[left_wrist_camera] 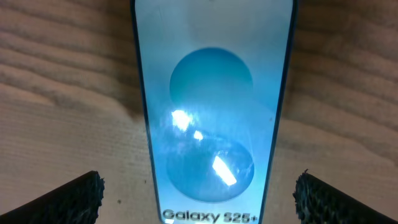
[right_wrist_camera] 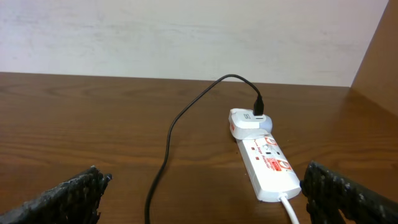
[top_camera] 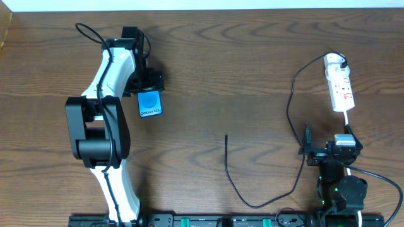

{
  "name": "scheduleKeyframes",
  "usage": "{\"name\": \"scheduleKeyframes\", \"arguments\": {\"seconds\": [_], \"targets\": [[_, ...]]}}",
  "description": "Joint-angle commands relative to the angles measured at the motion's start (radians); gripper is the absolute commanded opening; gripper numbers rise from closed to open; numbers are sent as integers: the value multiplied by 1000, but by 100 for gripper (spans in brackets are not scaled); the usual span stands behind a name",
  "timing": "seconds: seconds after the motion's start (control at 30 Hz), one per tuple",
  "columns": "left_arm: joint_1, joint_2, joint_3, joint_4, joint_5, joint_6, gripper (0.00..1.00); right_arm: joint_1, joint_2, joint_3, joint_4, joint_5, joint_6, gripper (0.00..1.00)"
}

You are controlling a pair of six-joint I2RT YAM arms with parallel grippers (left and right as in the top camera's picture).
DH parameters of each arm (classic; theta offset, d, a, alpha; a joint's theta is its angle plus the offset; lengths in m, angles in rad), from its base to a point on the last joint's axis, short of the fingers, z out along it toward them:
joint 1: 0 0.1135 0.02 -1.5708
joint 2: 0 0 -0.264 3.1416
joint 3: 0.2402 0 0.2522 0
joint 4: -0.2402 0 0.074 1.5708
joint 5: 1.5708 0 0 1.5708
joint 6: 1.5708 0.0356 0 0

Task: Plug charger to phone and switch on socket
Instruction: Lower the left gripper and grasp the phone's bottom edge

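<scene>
The phone lies flat on the wooden table, its light blue screen showing a blue circle and "Galaxy S25+". My left gripper hovers over it, open, with one fingertip on each side and not touching. The charger cable runs from its loose plug tip mid-table round to the white adapter plugged into the socket, a white power strip at the far right. My right gripper stands open just in front of the strip, holding nothing.
The strip's white cord leads back toward my right arm. A wooden side wall rises at the right, a pale wall behind the table. The left arm's black cable loops at the far left.
</scene>
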Motion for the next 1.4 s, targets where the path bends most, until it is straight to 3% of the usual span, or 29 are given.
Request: {"name": "scheduleKeyframes", "arguments": {"seconds": [0.0,1.37], "targets": [[2,13,-22,14,4,-25,98,7,-5,-2,-3,8,13,99],[-3,79,-31,103,0,-24,98,7,-5,-2,-3,8,13,99]]}}
